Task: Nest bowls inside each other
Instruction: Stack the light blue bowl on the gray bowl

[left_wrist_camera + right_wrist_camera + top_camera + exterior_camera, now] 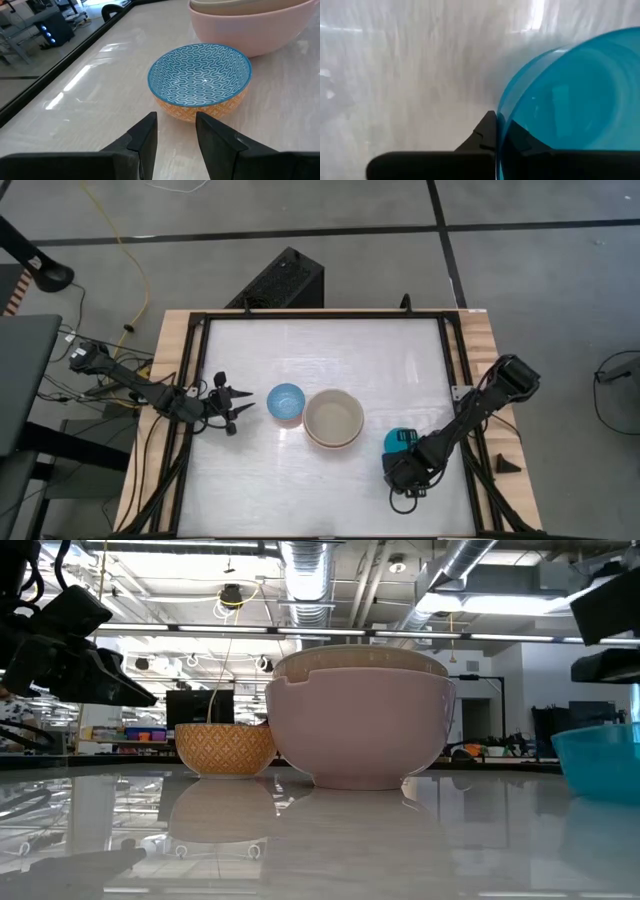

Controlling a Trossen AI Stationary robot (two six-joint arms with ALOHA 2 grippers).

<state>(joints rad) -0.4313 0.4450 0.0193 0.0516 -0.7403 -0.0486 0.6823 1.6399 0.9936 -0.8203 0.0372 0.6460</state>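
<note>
A small bowl (286,402), blue-patterned inside and orange outside, stands on its base left of centre on the table. Just left of it my left gripper (175,132) hovers open, touching nothing. Right of that bowl a pale bowl sits nested in a salmon-pink bowl (333,418). A teal bowl (398,441) stands farther right, and my right gripper (501,131) is shut on its rim. In the low view the teal bowl (600,760) is cut off by the picture's edge. My right gripper pinches the teal bowl's rim (499,117) on the side toward the table's near edge. One finger (487,134) is outside the wall and the other shows through the clear wall inside. The fingers come from above, pointing down. The bowl stays upright, seemingly with its base on the table.
The white tabletop is framed by black rails (452,370) and wooden side strips. Bare surface lies along the far and near parts of the table. A black box (280,280) stands on the floor beyond the far edge.
</note>
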